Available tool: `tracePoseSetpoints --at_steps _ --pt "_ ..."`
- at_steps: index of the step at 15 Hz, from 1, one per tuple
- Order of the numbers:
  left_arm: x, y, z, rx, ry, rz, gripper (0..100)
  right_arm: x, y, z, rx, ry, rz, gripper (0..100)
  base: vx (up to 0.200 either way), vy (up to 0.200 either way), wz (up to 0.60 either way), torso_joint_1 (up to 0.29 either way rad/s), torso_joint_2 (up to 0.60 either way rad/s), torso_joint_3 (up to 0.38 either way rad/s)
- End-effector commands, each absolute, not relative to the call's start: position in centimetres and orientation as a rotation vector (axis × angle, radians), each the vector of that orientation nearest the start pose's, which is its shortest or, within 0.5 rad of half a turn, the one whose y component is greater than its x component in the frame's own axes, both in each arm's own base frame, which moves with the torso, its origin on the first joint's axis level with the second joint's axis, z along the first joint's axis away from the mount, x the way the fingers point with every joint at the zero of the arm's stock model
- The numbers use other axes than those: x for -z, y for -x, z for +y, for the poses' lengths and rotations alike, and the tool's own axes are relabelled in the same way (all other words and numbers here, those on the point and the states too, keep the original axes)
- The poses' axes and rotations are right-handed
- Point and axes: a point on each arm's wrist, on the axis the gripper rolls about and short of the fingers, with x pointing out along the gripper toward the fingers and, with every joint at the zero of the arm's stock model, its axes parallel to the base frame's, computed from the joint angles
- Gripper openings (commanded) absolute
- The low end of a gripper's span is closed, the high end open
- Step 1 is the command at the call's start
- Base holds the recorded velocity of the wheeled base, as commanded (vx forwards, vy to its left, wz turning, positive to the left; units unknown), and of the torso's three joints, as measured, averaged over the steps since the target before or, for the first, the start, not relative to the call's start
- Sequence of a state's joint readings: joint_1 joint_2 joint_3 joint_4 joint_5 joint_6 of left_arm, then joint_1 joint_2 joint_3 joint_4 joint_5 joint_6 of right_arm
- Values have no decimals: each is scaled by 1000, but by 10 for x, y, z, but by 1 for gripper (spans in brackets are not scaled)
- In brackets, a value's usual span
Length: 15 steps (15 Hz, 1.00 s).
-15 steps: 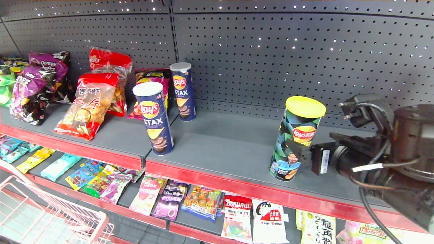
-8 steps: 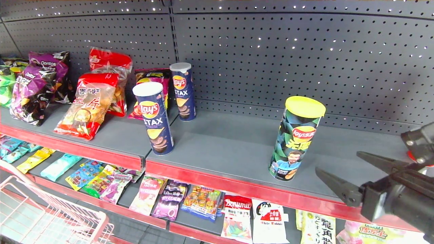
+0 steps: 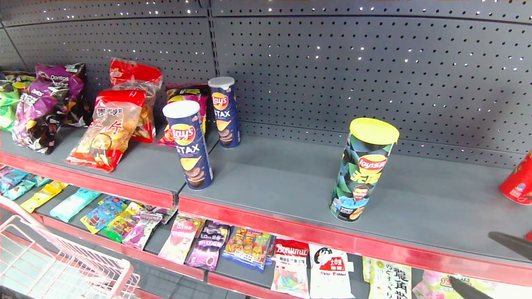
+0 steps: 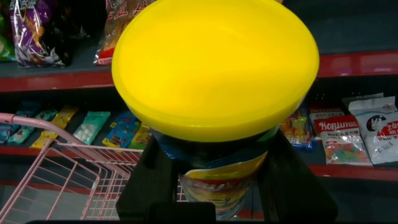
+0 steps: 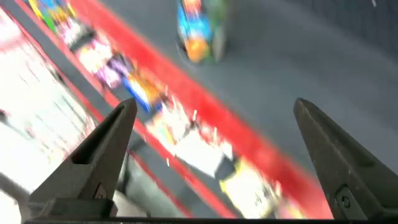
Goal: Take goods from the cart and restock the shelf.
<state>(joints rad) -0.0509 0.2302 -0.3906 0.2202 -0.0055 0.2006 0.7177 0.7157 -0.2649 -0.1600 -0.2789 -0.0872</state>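
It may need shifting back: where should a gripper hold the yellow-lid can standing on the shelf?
Take the can around its mid-body, coming level from the right: it stands upright, a plain round tube, with bare shelf on that side.

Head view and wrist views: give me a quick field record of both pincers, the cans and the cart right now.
left pincer: shut on held yellow-lidded can
right pincer: open, empty, low at the right, off the shelf
shelved yellow-lidded can: upright, near the shelf's front edge
front blue can: upright at the edge
rear blue can: upright behind it
red can: far right
pink cart: lower left
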Motion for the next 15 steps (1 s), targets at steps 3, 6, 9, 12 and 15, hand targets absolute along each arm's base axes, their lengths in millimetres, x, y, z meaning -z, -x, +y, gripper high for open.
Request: tracePoseSetpoints --at_steps 3,6,9,12,15 --pt "-174 25 1 63 -200 45 0 -153 25 -17 -61 109 196 100 0 0 0 0 0 0" --pt "-173 24 0 95 -194 42 0 -150 41 -2 365 -4 245 100 0 0 0 0 0 0" --pt "-175 22 0 126 -179 47 0 -127 49 2 196 17 197 100 0 0 0 0 0 0" --pt "-173 21 -1 134 -178 51 0 -106 27 4 12 51 98 100 0 0 0 0 0 0" --pt "-172 21 -1 157 -176 51 0 -84 14 4 -46 83 32 100 0 0 0 0 0 0"
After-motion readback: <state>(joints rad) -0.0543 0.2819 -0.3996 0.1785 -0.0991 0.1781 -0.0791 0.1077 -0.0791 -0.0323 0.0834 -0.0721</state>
